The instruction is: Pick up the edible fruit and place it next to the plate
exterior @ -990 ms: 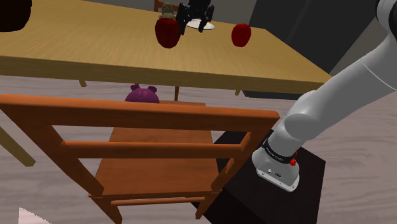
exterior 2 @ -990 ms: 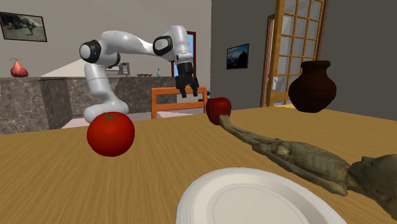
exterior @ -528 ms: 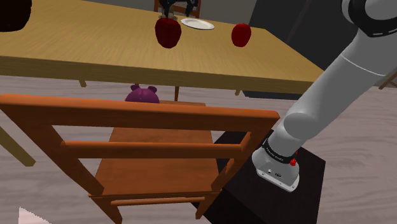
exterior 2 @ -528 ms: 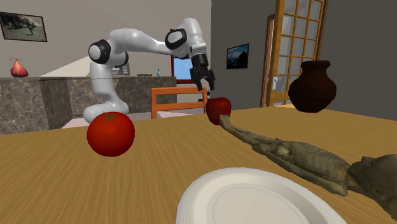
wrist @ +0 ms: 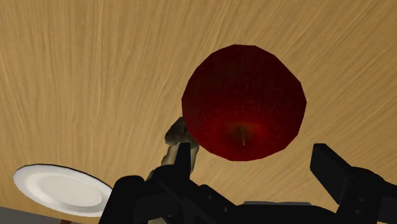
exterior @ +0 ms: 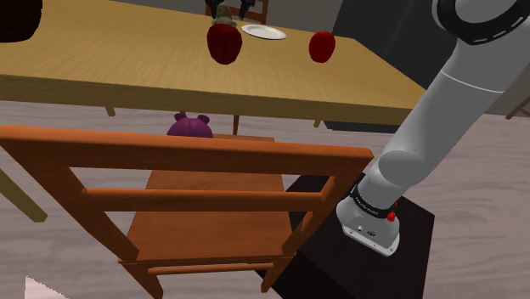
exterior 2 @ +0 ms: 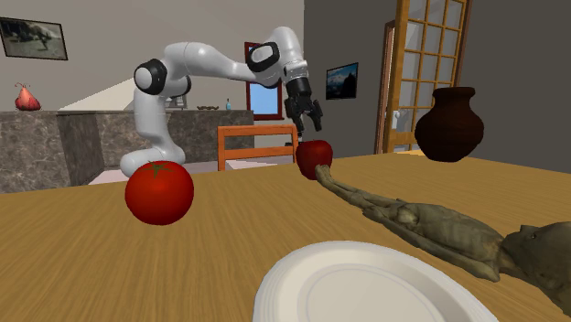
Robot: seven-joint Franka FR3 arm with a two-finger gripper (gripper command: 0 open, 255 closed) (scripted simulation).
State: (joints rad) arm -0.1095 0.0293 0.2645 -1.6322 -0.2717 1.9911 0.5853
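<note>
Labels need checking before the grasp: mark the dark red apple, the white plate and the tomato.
dark red apple point(wrist: 243, 95), wrist view, middle of its skin.
white plate point(wrist: 60, 188), wrist view, its bare centre.
tomato point(exterior 2: 159, 194), second exterior view, front of its skin.

Counting across the table point(exterior: 127, 59) now: 2 red fruits, that's 1 apple point(wrist: 242, 102) and 1 tomato point(exterior 2: 159, 192). 1 white plate point(exterior 2: 366, 284). 1 dark pot point(exterior 2: 448, 123), 1 brownish lizard-like figure point(exterior 2: 430, 229). Down low, 1 purple plush toy point(exterior: 189, 126) and 1 wooden chair point(exterior: 195, 153). On the walls, 2 framed pictures point(exterior 2: 34, 38), and 1 white arm point(exterior 2: 201, 59) over it all.
</note>
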